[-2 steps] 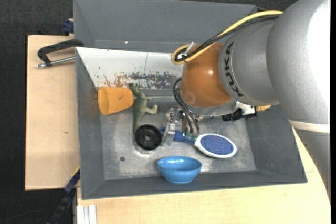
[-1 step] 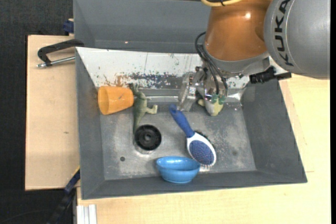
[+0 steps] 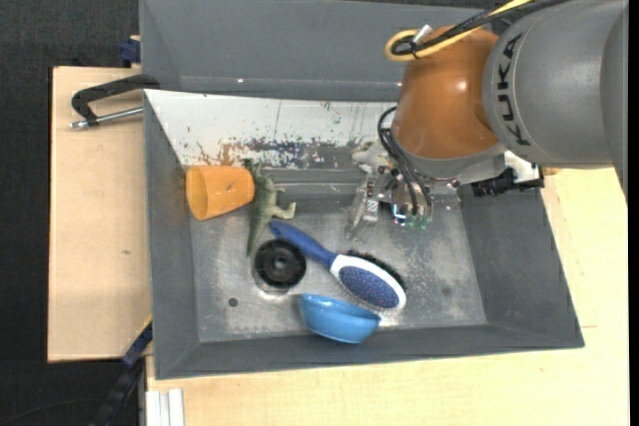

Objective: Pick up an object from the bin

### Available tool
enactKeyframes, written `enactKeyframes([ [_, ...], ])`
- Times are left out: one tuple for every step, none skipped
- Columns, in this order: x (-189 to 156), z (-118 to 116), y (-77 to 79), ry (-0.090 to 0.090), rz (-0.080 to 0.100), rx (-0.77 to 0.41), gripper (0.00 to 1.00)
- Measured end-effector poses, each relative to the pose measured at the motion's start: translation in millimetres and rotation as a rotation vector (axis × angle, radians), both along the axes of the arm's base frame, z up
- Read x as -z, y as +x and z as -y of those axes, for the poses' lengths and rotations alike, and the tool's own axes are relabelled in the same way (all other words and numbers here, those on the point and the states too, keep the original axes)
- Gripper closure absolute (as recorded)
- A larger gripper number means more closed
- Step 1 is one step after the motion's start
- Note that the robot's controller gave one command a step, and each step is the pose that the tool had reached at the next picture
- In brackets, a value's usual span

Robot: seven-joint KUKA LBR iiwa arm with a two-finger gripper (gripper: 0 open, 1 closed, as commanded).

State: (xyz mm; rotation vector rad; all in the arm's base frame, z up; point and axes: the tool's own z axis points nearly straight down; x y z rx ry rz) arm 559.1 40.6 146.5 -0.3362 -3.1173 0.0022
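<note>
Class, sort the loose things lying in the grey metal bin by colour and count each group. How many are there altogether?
Orange: 1, orange plastic cup on its side
Green: 1, small green toy figure
Black: 1, black round disc
Blue: 2, blue-handled brush with white oval head; shallow blue plastic bowl
Total: 5

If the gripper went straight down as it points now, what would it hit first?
Probably the bare bin floor. The gripper hangs near the back wall, up and right of the blue hairbrush. Nothing shows beneath it, though depth is hard to judge.
</note>
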Motion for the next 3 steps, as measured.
enactKeyframes([
  [-4.9, -2.1, 1.5, 0.001, 0.008, -0.003, 0.00],
  [69.3, -43.0, -53.9, 0.002, 0.021, -0.285, 0.00],
  [75.7, -43.0, 0.7, 0.002, 0.009, -0.105, 0.00],
])
